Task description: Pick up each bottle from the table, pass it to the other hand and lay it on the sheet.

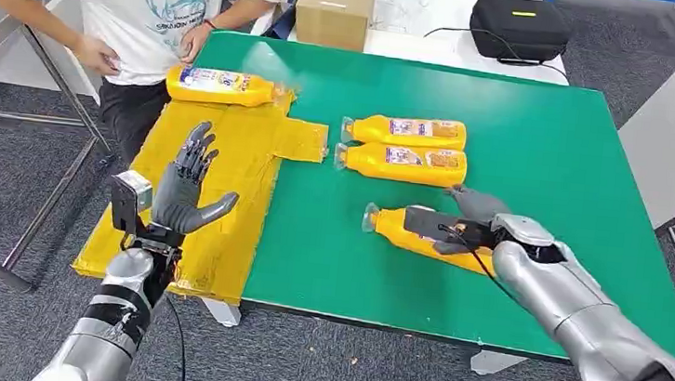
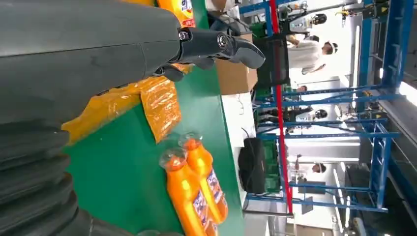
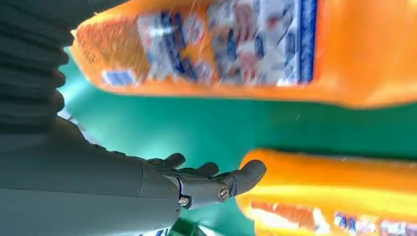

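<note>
Three orange bottles lie on the green table [image 1: 544, 136]: two side by side in the middle [image 1: 405, 132] [image 1: 404, 163] and one nearer the front [image 1: 395, 230]. My right hand [image 1: 461, 223] lies over that front bottle, dark thumb over it and fingers spread away; the right wrist view shows this bottle [image 3: 221, 49] close by, blurred, with the fingers [image 3: 236, 182] reaching toward the neighbouring bottle [image 3: 334, 191]. A further bottle [image 1: 222, 86] lies at the far end of the yellow sheet [image 1: 233, 171]. My left hand [image 1: 187, 185] is raised above the sheet, fingers spread, holding nothing.
A person [image 1: 146, 4] stands at the table's far left corner, hands near the sheet's far end. A cardboard box [image 1: 335, 8] and a black case [image 1: 519, 28] sit on the white table behind. The sheet hangs over the table's left edge.
</note>
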